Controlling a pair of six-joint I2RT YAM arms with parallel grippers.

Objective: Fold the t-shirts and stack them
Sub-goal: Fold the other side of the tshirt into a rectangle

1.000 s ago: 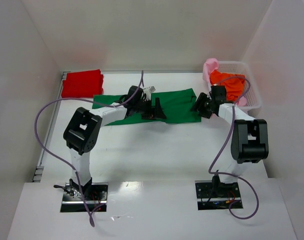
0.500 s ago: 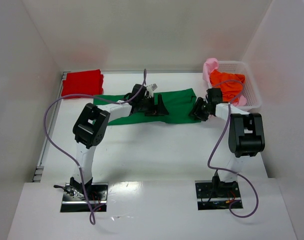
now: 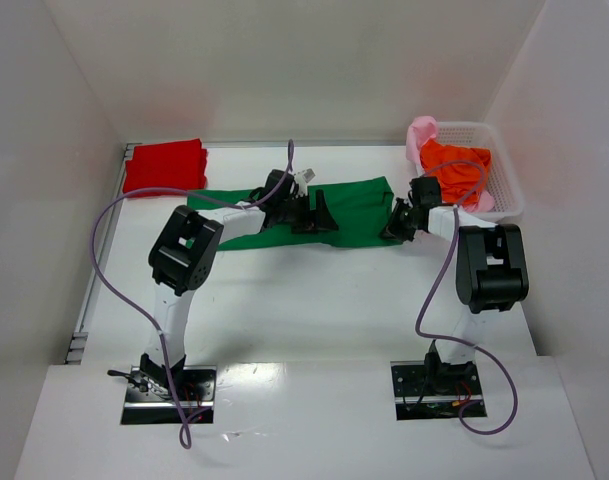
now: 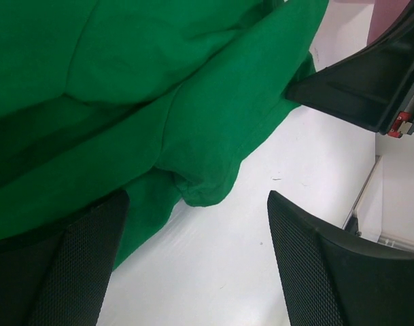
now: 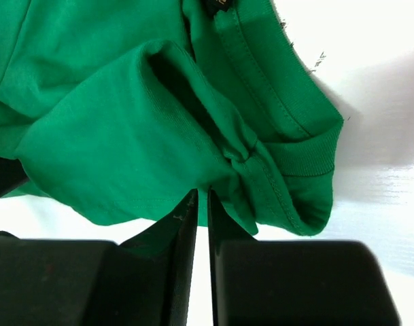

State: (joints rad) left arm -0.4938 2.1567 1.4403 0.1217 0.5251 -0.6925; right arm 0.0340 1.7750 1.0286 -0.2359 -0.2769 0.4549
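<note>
Both arms have moved down. Right gripper [image 5: 201,198] jaws clench the dark green t-shirt [image 4: 125,81] near its collar; left gripper [image 4: 196,200] jaws stand released. Keep the pinched edge taut while folding.

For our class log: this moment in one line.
green shirt: spread out; left fingers: open over it; right fingers: shut on it; red shirt: folded

The left arm [image 3: 189,250] and the right arm [image 3: 489,265] both reach forward with elbows raised and wrists low. The left tool [image 4: 196,198] has its fingers [image 4: 77,265] spread wide. The right tool [image 5: 201,195] has its fingers pressed almost together, pinching the green t-shirt [image 5: 125,136] at their tips.
</note>
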